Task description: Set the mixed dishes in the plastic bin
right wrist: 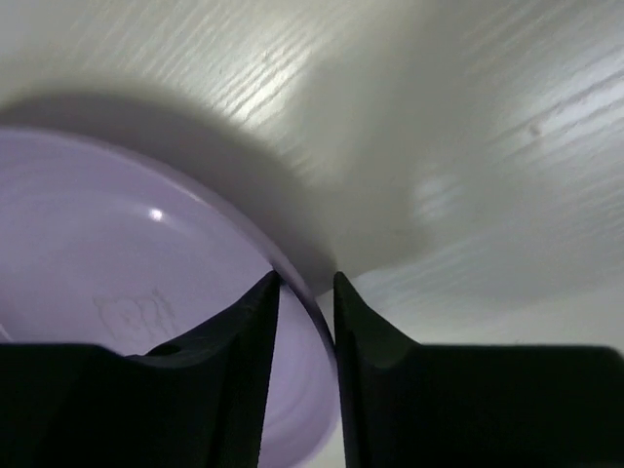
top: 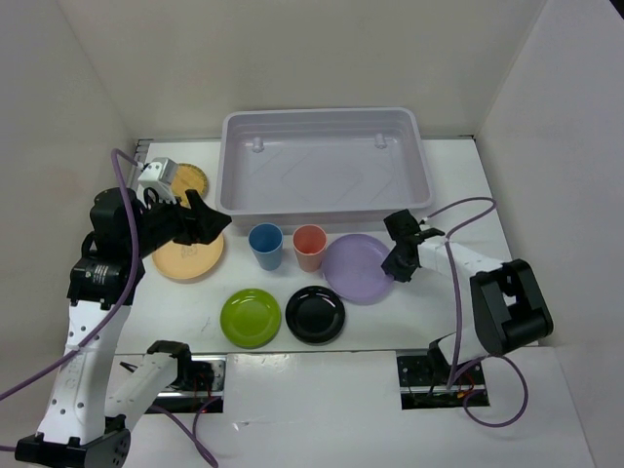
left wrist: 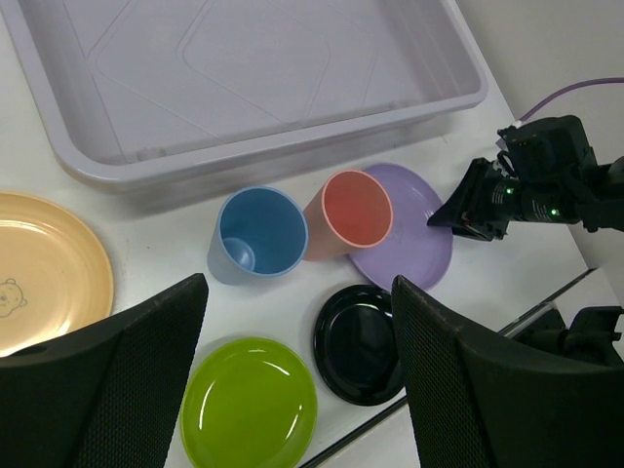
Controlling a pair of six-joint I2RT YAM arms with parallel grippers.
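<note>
The plastic bin (top: 322,122) (left wrist: 292,136) stands at the back with nothing in it. In front of it are a blue cup (top: 265,244) (left wrist: 258,234), a coral-red cup (top: 309,244) (left wrist: 353,210) and a lilac plate (top: 356,268) (left wrist: 419,229) (right wrist: 117,253). Nearer lie a lime green plate (top: 251,317) (left wrist: 249,405) and a black plate (top: 315,314) (left wrist: 361,341). A pale orange plate (top: 185,258) (left wrist: 39,268) and a woven disc (top: 190,180) lie at the left. My right gripper (top: 395,263) (right wrist: 306,278) is closing on the lilac plate's right rim. My left gripper (top: 210,222) (left wrist: 300,283) hovers open above the orange plate's far edge, holding nothing.
White walls enclose the table on the left, back and right. Purple cables (top: 468,210) loop from both arms. The right arm's body (top: 507,302) sits low near the table's right edge.
</note>
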